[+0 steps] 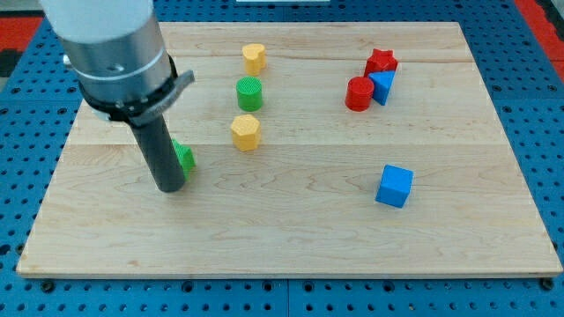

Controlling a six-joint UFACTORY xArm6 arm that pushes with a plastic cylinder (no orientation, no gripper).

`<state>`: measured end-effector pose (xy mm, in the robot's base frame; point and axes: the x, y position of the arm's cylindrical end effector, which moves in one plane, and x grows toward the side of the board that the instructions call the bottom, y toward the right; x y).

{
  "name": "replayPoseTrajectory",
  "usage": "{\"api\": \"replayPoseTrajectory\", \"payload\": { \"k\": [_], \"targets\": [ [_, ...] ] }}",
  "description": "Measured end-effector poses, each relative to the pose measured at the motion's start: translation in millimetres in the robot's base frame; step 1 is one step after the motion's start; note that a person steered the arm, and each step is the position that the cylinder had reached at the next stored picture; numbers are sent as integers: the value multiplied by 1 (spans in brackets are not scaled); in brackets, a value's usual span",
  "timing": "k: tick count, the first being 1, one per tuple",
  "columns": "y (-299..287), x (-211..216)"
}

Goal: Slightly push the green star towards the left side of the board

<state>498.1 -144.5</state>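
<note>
The green star (184,158) lies on the left part of the wooden board (291,229), mostly hidden behind my rod, so only its right edge shows. My tip (169,187) rests on the board right in front of and to the left of the star, seemingly touching it.
A green cylinder (249,93) stands up and right of the star, with a yellow block (254,58) above it and another yellow block (247,132) below it. A red star (382,62), a red cylinder (359,93) and a blue block (382,86) cluster at the upper right. A blue cube (394,186) sits at the right.
</note>
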Motion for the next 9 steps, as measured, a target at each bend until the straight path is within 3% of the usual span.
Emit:
{"api": "replayPoseTrajectory", "payload": {
  "k": [1,2,6,9],
  "targets": [
    [12,-1],
    [74,-4],
    [19,-35],
    [-21,-12]
  ]
}}
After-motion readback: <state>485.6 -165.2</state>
